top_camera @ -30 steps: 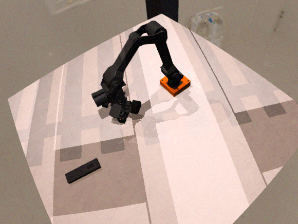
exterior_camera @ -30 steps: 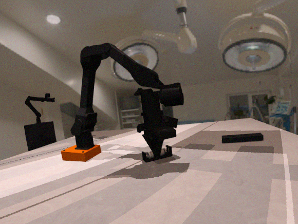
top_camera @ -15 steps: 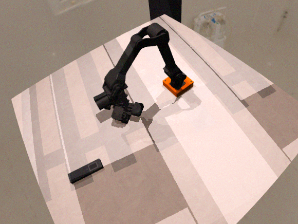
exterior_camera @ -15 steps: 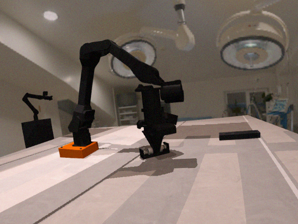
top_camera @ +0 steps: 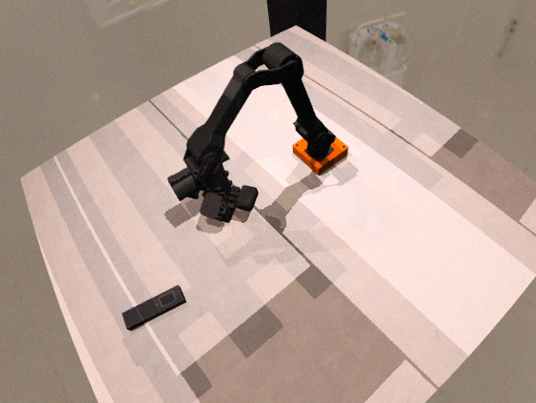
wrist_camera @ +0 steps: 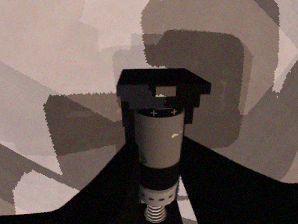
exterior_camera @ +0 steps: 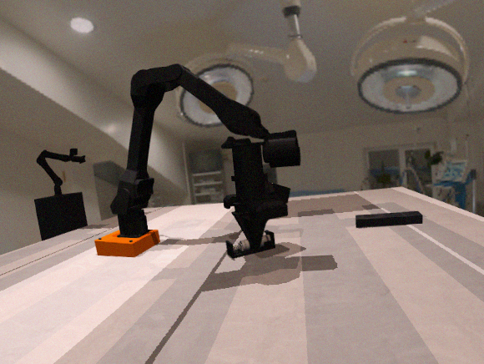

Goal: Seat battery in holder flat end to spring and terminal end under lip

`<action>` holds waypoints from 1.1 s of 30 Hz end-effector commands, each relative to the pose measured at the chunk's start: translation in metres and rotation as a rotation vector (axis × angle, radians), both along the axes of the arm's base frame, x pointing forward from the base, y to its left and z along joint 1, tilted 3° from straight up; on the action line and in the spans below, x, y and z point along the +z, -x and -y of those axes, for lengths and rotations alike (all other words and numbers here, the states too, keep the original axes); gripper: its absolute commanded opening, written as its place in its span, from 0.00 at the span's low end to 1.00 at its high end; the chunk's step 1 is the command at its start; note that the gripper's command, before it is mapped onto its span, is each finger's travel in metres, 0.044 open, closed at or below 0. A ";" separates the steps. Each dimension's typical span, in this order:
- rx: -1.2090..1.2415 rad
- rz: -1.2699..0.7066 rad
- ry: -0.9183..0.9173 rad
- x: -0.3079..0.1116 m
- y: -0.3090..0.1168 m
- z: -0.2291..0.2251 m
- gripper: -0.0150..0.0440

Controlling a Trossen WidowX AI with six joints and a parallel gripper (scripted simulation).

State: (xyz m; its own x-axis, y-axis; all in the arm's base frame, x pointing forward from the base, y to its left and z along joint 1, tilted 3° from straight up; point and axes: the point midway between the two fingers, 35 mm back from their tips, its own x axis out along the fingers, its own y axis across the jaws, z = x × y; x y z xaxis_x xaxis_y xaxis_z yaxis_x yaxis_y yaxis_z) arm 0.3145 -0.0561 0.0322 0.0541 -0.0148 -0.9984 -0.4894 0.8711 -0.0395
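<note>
The battery [wrist_camera: 159, 142] [exterior_camera: 240, 245] lies lengthwise in the black holder [wrist_camera: 135, 95] [exterior_camera: 229, 250]. In the wrist view its terminal end is at the lip, with the terminal itself hidden there, and its flat end is beside the coiled spring [wrist_camera: 155, 214]. Whether it lies fully flat is unclear. My gripper [wrist_camera: 156, 144] [exterior_camera: 253, 246] is shut on the battery, with one finger along each side of its middle. In the top view the gripper body hides the battery and holder.
A dark bar-shaped object [top_camera: 154, 307] [exterior_camera: 389, 219] lies on the table, well away from the holder. The arm's orange base [top_camera: 319, 165] [exterior_camera: 117, 247] stands on the other side of the holder from it. Patchy shadows cross the table [top_camera: 393, 231] [exterior_camera: 342, 309].
</note>
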 end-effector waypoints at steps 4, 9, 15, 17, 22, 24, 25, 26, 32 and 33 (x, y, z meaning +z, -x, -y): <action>-0.003 -0.004 0.002 0.000 0.000 -0.001 0.51; -0.002 -0.003 0.002 0.003 0.000 -0.001 0.55; 0.001 -0.002 0.001 0.015 0.001 -0.001 0.55; 0.001 -0.002 0.001 0.015 0.001 -0.001 0.55; 0.002 0.001 0.002 0.045 0.000 -0.001 0.77; 0.002 0.000 0.002 0.063 0.001 -0.001 0.86; 0.001 -0.001 0.002 0.073 0.003 -0.001 0.90; 0.001 -0.001 0.001 0.080 0.004 -0.001 0.95; 0.001 -0.001 0.001 0.087 0.003 -0.001 1.00; 0.001 -0.001 0.001 0.087 0.003 -0.001 1.00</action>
State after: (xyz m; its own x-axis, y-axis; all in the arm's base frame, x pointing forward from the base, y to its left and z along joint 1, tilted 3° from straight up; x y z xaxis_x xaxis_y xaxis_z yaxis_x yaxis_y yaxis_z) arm 0.3137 -0.0553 0.1190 0.0693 -0.0196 -0.9974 -0.4903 0.8700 -0.0512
